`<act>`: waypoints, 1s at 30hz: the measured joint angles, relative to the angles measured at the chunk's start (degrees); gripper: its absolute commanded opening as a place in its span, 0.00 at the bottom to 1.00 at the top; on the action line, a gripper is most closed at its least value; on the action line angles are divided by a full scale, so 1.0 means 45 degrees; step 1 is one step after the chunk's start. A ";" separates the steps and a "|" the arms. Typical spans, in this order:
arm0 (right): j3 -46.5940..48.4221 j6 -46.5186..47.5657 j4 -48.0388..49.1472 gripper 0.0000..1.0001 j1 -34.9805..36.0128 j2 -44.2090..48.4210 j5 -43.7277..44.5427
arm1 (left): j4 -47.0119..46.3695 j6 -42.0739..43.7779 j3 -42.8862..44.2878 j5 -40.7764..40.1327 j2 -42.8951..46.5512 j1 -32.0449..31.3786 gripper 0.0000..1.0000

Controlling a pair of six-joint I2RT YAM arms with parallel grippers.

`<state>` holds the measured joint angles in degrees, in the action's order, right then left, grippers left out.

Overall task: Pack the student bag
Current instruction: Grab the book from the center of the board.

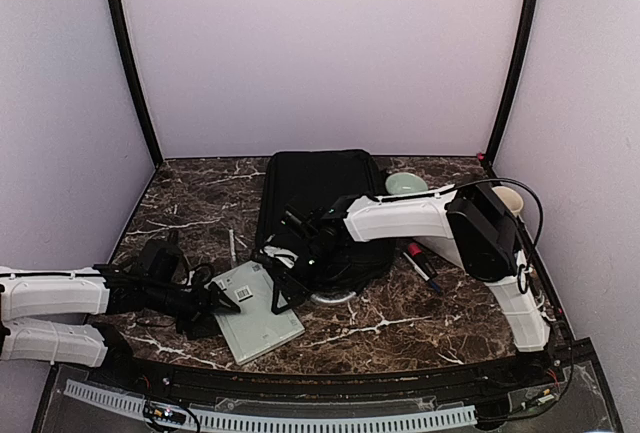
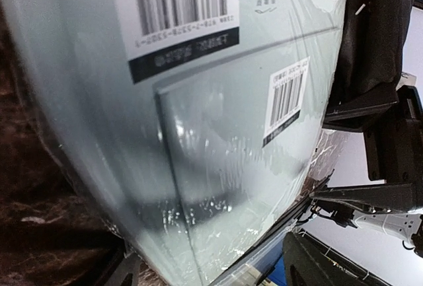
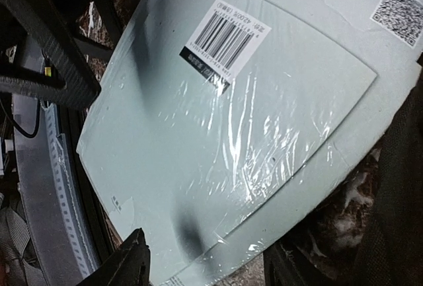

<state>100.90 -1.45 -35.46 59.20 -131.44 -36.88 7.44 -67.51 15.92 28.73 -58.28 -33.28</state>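
The student bag point(image 1: 320, 203) is a large black backpack lying flat at the back middle of the table. In front of it lie two pale green books point(image 1: 255, 313) wrapped in clear film, each with a barcode label. My left gripper point(image 1: 215, 303) is at their left edge. In the left wrist view the books point(image 2: 218, 134) fill the frame and run between its wide-apart jaws point(image 2: 211, 273). My right gripper point(image 1: 285, 288) is at the books' right edge, between them and the bag. The right wrist view shows the books point(image 3: 225, 134) running between its spread fingers point(image 3: 129, 263).
A pale green bowl point(image 1: 405, 185) and a cream cup point(image 1: 508, 198) stand at the back right. A red and black marker point(image 1: 420, 261) lies right of the bag. A thin white pen point(image 1: 232, 245) lies left of it. Grey walls enclose three sides.
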 measured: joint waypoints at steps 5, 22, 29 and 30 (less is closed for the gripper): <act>0.0699 -0.0214 -0.0714 0.58 -0.0073 0.0316 0.0622 | -0.1209 -0.0520 -0.0121 0.0199 -0.0704 -0.1044 0.75; 0.0340 0.0015 -0.0437 0.58 -0.0228 0.1506 0.2404 | -0.2521 -0.0704 0.1457 0.0141 -0.3623 -0.2055 0.76; -0.0699 -0.0044 -0.0126 0.63 -0.0971 0.2302 0.2025 | -0.4473 -0.0583 0.1613 0.0136 -0.4886 -0.2142 0.76; -0.0753 -0.0019 -0.0136 0.65 -0.1044 0.2312 0.1962 | -0.4750 -0.0588 0.1608 0.0131 -0.5008 -0.2142 0.76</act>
<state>97.51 -1.54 -36.07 54.50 -121.03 -28.05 -13.93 -70.15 23.16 29.32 -80.82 -42.92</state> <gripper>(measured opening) 0.614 0.757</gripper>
